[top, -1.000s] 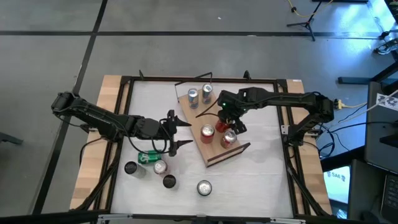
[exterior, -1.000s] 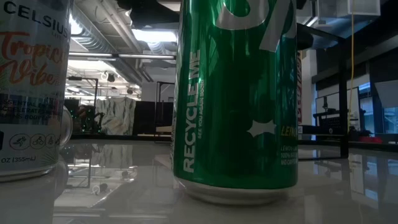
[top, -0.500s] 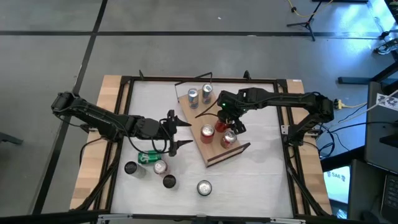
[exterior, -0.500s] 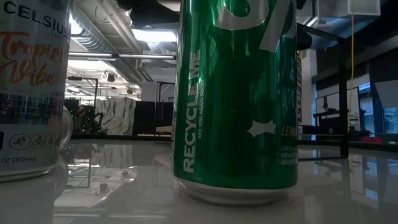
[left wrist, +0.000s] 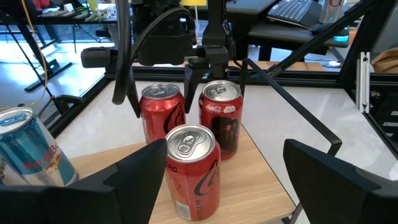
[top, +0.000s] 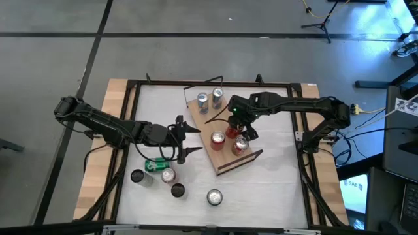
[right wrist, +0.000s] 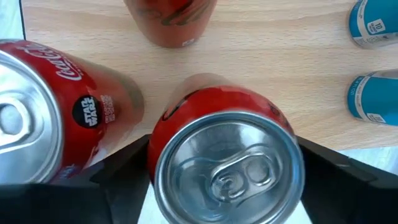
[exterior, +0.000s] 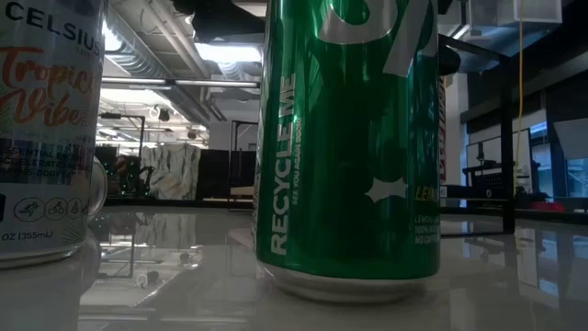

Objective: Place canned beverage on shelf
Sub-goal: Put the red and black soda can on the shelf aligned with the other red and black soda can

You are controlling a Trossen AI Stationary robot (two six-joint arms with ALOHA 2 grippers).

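Observation:
The shelf (top: 208,121), a light-wood board, lies slantwise at the table's middle. Two blue cans (top: 209,98) stand at its far end. Three red cans stand toward its near end. My right gripper (top: 236,129) points steeply down over the middle red can (right wrist: 227,168), which stands upright on the board, with its open fingers (left wrist: 132,99) on either side of it. A Star Wars red can (left wrist: 221,115) and another red can (left wrist: 193,168) stand close by. My left gripper (top: 192,140) hovers open to the left of the shelf, holding nothing. My right gripper comes at the red can from above, one finger on each side of its upper wall (right wrist: 155,149). The fingers stand very close to the wall, and I cannot tell whether they touch it. The can rests on the board on its own base.
Several loose cans stand on the table's near left (top: 168,175), with a green one (top: 155,165) among them and one (top: 214,196) nearer the front edge. A green can (exterior: 349,147) and a white can (exterior: 46,129) fill the low view. A black frame (top: 297,117) rims the table.

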